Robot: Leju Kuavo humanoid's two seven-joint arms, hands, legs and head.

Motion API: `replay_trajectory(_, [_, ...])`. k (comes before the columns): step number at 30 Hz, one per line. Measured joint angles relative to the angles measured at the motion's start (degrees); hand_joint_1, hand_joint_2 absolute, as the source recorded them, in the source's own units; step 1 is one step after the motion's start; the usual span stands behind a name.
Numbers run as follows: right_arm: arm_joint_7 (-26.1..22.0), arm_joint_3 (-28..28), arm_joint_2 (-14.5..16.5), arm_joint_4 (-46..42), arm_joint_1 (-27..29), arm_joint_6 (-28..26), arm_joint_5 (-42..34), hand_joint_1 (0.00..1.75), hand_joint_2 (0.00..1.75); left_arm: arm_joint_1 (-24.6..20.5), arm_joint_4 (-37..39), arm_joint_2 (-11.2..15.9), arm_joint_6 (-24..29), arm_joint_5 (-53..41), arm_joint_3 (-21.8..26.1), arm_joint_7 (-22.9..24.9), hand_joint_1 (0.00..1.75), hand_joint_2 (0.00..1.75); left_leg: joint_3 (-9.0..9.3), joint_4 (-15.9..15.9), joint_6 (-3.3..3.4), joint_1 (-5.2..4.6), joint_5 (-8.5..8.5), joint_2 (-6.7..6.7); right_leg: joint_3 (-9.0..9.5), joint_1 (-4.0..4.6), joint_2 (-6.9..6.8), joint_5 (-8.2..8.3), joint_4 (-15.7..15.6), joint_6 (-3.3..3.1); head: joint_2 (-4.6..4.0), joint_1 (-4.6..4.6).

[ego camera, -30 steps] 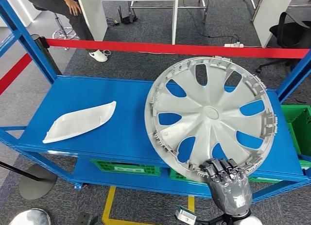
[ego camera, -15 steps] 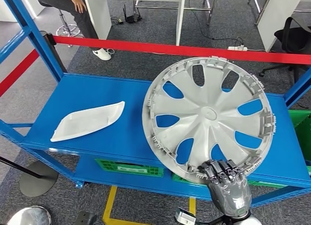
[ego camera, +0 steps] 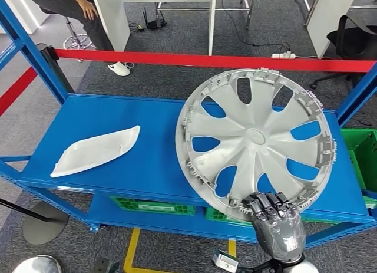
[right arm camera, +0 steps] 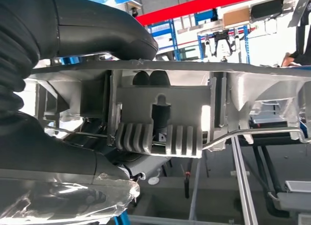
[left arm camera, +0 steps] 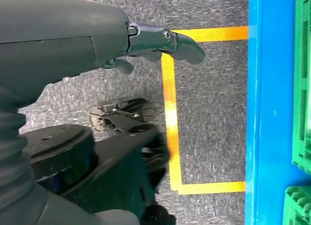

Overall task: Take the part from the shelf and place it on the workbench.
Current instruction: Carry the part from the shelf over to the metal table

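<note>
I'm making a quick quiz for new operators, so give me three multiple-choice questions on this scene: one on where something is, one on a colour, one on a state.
1. Where does the white curved part lie?
A. on the blue shelf, left of the wheel cover
B. in a green crate
C. on the floor

2. What colour is the barrier tape behind the shelf?
A. yellow
B. red
C. white

3. What is the right hand doing?
A. hanging free by the floor
B. gripping the white part
C. gripping the near rim of the wheel cover

Answers:
1. A: it rests on the shelf board, apart from the cover.
2. B: a red band runs across behind the frame.
3. C: its fingers wrap over the cover's rim, and the right wrist view shows the rim between thumb and fingers.
</note>
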Motion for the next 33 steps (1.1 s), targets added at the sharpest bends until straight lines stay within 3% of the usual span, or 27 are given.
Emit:
replay_trajectory(3, [0.00,0.02,0.00,-0.01,0.02,0.00,0.03,1.75,1.75,-0.05,0.00,0.01,0.00,-0.01,0.00,0.00,0.00,1.75,0.83,-2.43,0.57,-0.10,-0.29,-0.05,-0.11,0.09,0.00,-0.03,-0.15,0.92,0.00,0.02])
replay_trajectory(5, [0.00,0.01,0.00,-0.02,0.01,0.00,0.02,1.75,1.75,-0.02,0.00,-0.02,0.00,-0.01,0.00,0.00,0.00,1.75,1.04,-3.00,1.16,0.10,-0.23,-0.05,-0.72,0.04,-0.14,-1.01,1.00,1.54,0.00,0.26])
replay_trajectory(6, [-0.01,0.02,0.00,-0.02,-0.01,0.00,0.02,1.75,1.75,-0.02,0.00,-0.04,0.00,0.00,0.00,0.00,0.00,1.75,1.17,-3.23,1.46,0.21,-0.14,-0.03,-1.69,0.04,-0.20,-2.30,3.09,1.77,0.00,0.38])
replay_trajectory(8, [-0.07,0.07,0.00,-0.02,-0.01,0.00,0.02,1.75,1.75,-0.03,0.00,-0.04,0.00,0.00,0.00,0.00,0.00,1.75,1.22,-3.25,1.83,0.19,-0.20,0.00,-5.11,0.03,-0.25,-5.83,10.29,2.02,0.00,0.62])
replay_trajectory(10, [-0.10,0.11,0.00,0.01,0.09,0.00,0.03,1.75,1.75,0.01,0.00,-0.05,0.00,0.00,0.00,0.00,0.00,1.75,1.26,-3.22,1.93,0.15,-0.26,0.00,-7.78,0.03,-0.25,-7.13,15.55,2.20,0.00,0.61])
replay_trajectory(11, [-0.10,0.12,0.00,0.02,0.12,0.00,0.02,1.75,1.75,0.02,0.00,-0.05,0.00,0.00,0.00,0.00,0.00,1.75,1.33,-3.20,1.92,0.15,-0.29,-0.02,-7.70,0.01,-0.26,-6.04,15.16,2.23,0.00,0.62])
replay_trajectory(12, [-0.09,0.11,0.00,0.02,0.12,0.00,0.02,1.75,1.75,0.03,0.00,-0.07,0.00,0.00,0.00,0.00,0.00,1.75,1.45,-3.19,1.87,0.17,-0.34,-0.06,-6.54,-0.01,-0.28,-4.04,12.57,2.23,0.00,0.62])
replay_trajectory(14, [-0.09,0.10,0.00,0.03,0.03,0.00,0.01,1.75,1.75,0.02,0.00,-0.08,0.00,0.00,0.00,0.00,0.00,1.75,1.63,-3.10,1.54,0.11,-0.53,-0.14,-2.55,-0.04,-0.40,-0.37,4.72,2.18,0.00,0.62])
replay_trajectory(15, [-0.09,0.10,0.00,0.03,0.00,0.00,0.02,1.75,1.75,0.02,0.00,-0.07,0.00,0.00,0.00,0.00,0.00,1.75,1.67,-3.00,1.28,0.01,-0.58,-0.17,-1.05,-0.02,-0.41,0.46,1.93,2.01,0.00,0.60])
replay_trajectory(17, [-0.12,0.11,0.00,0.04,-0.02,0.00,0.04,1.75,1.75,0.03,0.00,-0.04,0.00,0.00,0.00,0.00,0.00,1.75,1.57,-2.84,0.76,-0.16,-0.47,-0.19,-0.02,0.14,-0.29,0.39,0.19,1.46,0.00,0.50])
replay_trajectory(20, [-0.09,0.03,0.00,0.03,0.00,0.00,0.03,1.75,1.75,0.01,0.00,-0.01,0.00,0.00,0.00,0.00,0.00,1.75,1.22,-2.00,-0.07,-0.08,-1.21,-0.13,-0.21,-0.02,-0.21,0.57,-0.23,0.34,0.00,0.35])
replay_trajectory(22, [-0.03,0.00,0.00,0.02,-0.04,0.00,0.00,1.75,1.75,-0.02,0.00,-0.01,0.00,0.00,0.00,0.00,0.00,1.75,-0.98,2.88,-0.72,0.05,-4.29,-0.04,-0.25,-0.16,-0.29,0.74,-0.41,-0.31,0.00,0.10])
replay_trajectory(24, [0.00,-0.01,0.00,0.02,0.01,0.00,-0.02,1.75,1.75,0.03,0.00,-0.04,0.00,0.00,0.00,0.00,0.00,1.75,-4.66,10.72,-1.12,0.19,-7.76,-0.01,-0.42,-0.14,-0.36,0.78,-0.41,-0.58,0.00,-0.01])
replay_trajectory(25, [0.00,-0.01,0.00,0.02,0.04,0.00,-0.02,1.75,1.75,0.07,0.00,-0.04,0.00,-0.01,0.00,0.00,0.00,1.75,-5.91,13.33,-1.19,0.23,-8.29,0.00,-0.46,-0.13,-0.36,0.79,-0.41,-0.62,0.00,-0.02])
replay_trajectory(26, [0.00,-0.01,0.00,0.02,0.06,0.00,-0.02,1.75,1.75,0.10,0.00,-0.04,0.00,-0.01,0.00,0.00,0.00,1.75,-6.17,13.83,-1.16,0.23,-7.61,0.00,-0.45,-0.13,-0.34,0.79,-0.41,-0.63,0.00,-0.02])
replay_trajectory(27, [0.00,-0.01,0.00,0.02,0.06,0.00,-0.02,1.75,1.75,0.10,0.00,-0.04,0.00,-0.01,0.00,0.00,0.00,1.75,-5.33,12.08,-1.05,0.23,-5.91,0.00,-0.38,-0.13,-0.30,0.79,-0.41,-0.62,0.00,-0.02])
replay_trajectory(29, [0.00,-0.01,0.00,0.02,0.04,0.00,-0.02,1.75,1.75,0.07,0.00,-0.02,0.00,0.00,0.00,0.00,0.00,1.75,-1.49,4.48,-0.59,0.17,-1.91,0.00,-0.20,-0.07,-0.23,0.71,-0.40,-0.49,0.00,-0.02])
replay_trajectory(30, [0.00,0.00,0.00,0.02,0.04,0.00,-0.01,1.75,1.75,0.03,0.00,-0.01,0.00,0.00,0.00,0.00,0.00,1.75,0.30,0.98,-0.35,0.08,-0.75,0.00,-0.20,0.01,-0.18,0.66,-0.39,-0.32,0.00,-0.02])
replay_trajectory(31, [0.00,0.01,0.00,0.01,0.03,0.00,-0.01,1.75,1.75,0.00,0.00,-0.01,0.00,0.00,0.00,0.00,0.00,1.75,1.45,-1.40,-0.13,0.01,-0.36,-0.01,-0.26,0.10,-0.16,0.65,-0.37,-0.09,0.00,0.01])
replay_trajectory(33, [0.00,0.02,0.00,0.00,0.04,0.00,0.01,1.75,1.75,-0.03,0.00,0.00,0.00,0.00,0.00,0.00,0.00,1.75,1.87,-2.90,0.28,-0.12,-0.64,-0.03,-0.39,0.16,-0.14,0.73,-0.49,0.59,0.00,0.03])
